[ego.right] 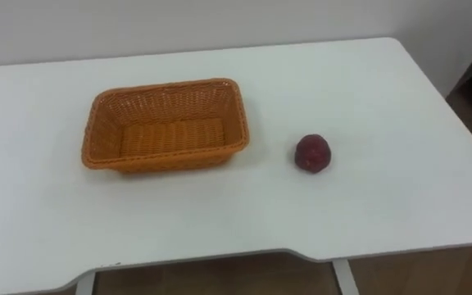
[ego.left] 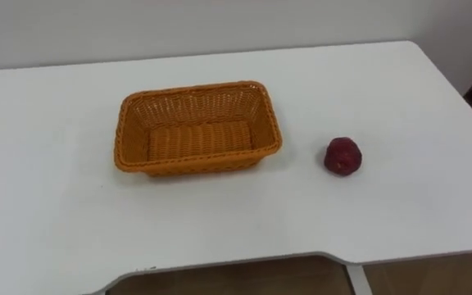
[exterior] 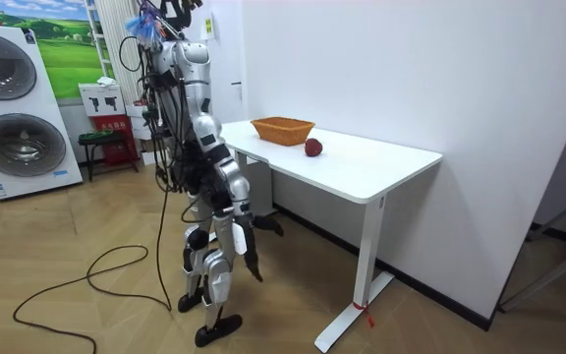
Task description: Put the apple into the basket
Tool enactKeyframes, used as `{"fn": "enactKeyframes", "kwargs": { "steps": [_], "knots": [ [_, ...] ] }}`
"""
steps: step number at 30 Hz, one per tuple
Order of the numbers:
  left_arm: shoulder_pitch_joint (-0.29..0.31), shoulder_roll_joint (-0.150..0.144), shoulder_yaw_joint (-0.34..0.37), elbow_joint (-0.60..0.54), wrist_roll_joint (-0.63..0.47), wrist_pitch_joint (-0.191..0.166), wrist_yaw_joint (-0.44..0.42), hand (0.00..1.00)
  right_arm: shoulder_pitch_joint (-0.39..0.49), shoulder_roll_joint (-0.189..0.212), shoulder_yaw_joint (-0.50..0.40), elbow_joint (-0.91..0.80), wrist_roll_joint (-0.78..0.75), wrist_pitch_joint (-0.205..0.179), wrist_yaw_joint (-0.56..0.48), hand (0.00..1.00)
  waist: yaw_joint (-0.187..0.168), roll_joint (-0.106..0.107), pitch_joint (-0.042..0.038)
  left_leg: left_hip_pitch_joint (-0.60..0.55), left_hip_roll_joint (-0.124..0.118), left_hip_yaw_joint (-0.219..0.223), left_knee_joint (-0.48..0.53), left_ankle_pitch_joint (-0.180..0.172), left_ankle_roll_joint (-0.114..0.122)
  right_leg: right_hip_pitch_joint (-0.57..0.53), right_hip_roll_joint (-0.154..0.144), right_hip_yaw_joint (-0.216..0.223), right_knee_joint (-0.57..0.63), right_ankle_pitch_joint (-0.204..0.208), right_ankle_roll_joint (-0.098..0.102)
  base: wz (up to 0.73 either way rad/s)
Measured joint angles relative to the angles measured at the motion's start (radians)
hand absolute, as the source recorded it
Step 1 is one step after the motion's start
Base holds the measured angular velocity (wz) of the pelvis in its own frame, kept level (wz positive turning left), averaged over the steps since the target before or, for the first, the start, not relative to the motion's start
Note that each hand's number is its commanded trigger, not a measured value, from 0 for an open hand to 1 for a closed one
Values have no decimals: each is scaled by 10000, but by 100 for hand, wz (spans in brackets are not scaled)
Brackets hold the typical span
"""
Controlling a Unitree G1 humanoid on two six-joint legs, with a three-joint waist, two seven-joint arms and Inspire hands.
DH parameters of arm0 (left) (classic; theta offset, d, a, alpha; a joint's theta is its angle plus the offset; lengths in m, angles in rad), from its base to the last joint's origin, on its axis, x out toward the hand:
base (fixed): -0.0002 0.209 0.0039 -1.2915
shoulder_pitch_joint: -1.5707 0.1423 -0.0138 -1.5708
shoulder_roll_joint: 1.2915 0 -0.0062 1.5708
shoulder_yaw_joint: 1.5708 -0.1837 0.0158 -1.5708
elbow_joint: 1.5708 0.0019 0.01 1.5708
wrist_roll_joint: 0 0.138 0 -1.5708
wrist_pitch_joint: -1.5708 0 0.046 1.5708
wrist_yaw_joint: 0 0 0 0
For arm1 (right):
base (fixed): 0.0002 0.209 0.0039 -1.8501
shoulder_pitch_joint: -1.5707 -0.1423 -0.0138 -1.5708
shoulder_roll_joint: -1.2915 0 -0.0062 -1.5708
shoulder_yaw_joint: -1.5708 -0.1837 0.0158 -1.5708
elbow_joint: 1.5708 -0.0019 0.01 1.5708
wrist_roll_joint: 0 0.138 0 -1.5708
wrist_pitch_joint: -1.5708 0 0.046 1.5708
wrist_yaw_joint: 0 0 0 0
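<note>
- Room view: the robot stands at the near long side of the white table [ego.left: 47, 205], facing it, with both arms hanging low beside its thighs, below the tabletop.
- The orange wicker basket [ego.left: 197, 88] sits on the table left of centre, rectangular, upright and holding nothing.
- The dark red apple [ego.left: 342, 156] lies on the bare tabletop to the right of the basket, near it but clearly apart, resting on its own.
- Step in hand, as I judge it: the very start. The pick is not yet begun.
- The next move calls for raising an arm over the table edge, probably the right one since the apple lies on that side. The hand must come down around the apple and close, then carry it left over the basket rim.
- The right hand [exterior: 252, 262] and left hand [exterior: 266, 225] touch neither apple nor basket. They are both spread open.
</note>
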State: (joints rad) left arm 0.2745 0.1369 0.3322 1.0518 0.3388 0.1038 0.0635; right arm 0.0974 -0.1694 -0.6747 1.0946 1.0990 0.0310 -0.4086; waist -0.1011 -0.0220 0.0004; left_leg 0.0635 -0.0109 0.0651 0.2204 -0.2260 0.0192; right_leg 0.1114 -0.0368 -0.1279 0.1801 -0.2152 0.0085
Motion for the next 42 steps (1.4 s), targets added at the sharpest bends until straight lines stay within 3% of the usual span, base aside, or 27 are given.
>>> {"fn": "enactKeyframes", "kwargs": {
  "steps": [4,7,13,15,19,24,26,29,32,38,42],
  "knots": [
    [42,7,38,-143,-143,-70,157,0,-110,-69,-172,-2704,-353,-434,-1574,0,-52,-76,-19,-180,3,211,46,2,3,-326,-21,157,279,-65,12,-14],
    [54,56,43,-218,-250,-330,326,0,-232,-284,-183,-4679,-1196,-735,-2753,0,-46,-181,-14,-377,-17,182,105,6,11,-539,-42,146,400,-77,31,1],
    [141,98,-400,-206,-216,-393,429,0,-415,-445,-120,-8194,-4234,-1373,-4696,0,19,-250,15,-537,-9,128,141,8,13,-617,-35,80,337,-76,30,4],
    [148,80,-438,-199,-220,-420,419,0,-397,-443,-84,-8979,-5663,-1449,-5244,0,198,-241,11,-511,-9,116,134,8,13,-635,-28,58,243,-62,25,3],
    [156,123,-757,-79,-194,-413,427,0,-354,-456,453,-10153,-7603,-1632,-5685,0,302,-157,-29,-526,-13,123,5,18,18,-746,-24,65,272,-58,20,-3],
    [39,168,-1545,-93,-299,-496,416,0,-266,-477,2065,-11205,-9082,-1699,-5350,0,523,-131,-50,-492,20,169,-12,18,18,-743,0,164,354,-56,17,-5],
    [-3,168,-1812,-43,-323,-612,405,0,-250,-485,2836,-11275,-9191,-1707,-4764,0,625,-193,9,-391,26,182,-60,18,17,-701,5,172,341,-52,13,0],
    [16,110,-2011,-29,-327,-614,351,0,-64,-486,3596,-11273,-9158,-1706,-3829,0,812,-225,32,-351,28,175,-49,18,17,-604,3,145,225,-12,2,0],
    [78,59,-2050,-26,-338,-613,328,0,-46,-486,4159,-11272,-9126,-1705,-2864,0,855,-157,57,-375,39,163,-12,17,16,-593,4,123,247,-10,0,0],
    [63,79,-2198,-219,-301,-636,68,0,-55,-502,4973,-11270,-9089,-1705,-1399,0,984,87,7,-439,58,176,21,17,15,-604,21,127,251,12,-30,0],
    [55,97,-2198,-382,-302,-802,-2,0,-68,-545,5390,-11132,-9112,-1706,-676,0,1089,67,14,-441,62,174,24,17,14,-608,24,125,248,14,-35,0]
  ]
}}
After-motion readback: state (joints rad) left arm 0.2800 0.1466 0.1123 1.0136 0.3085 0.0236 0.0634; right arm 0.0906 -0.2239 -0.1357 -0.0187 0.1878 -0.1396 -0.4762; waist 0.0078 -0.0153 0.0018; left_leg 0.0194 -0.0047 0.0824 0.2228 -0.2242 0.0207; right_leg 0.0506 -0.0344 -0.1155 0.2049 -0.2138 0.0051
